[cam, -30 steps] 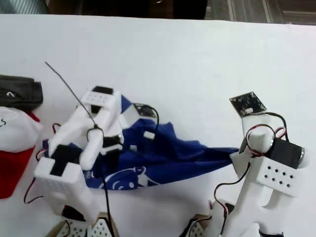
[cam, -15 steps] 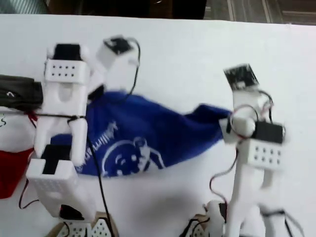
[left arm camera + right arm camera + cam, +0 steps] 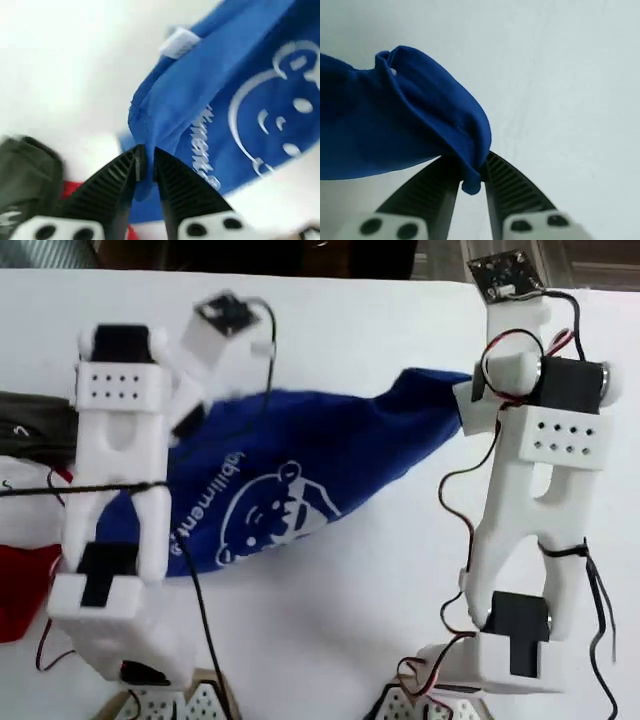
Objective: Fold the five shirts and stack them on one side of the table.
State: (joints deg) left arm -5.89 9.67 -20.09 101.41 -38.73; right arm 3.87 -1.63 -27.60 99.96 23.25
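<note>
Now: my L gripper & R gripper each clamp blue shirt by its ends; spread step. Next: lay flat w/o wrinkles.

White tabletop; dark room strip beyond far edge.

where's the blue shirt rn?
High view: the blue shirt spans the middle of the table, stretched between the arms, left gripper pinching its left end beside the dark shirt, right gripper pinching its right end.
</note>
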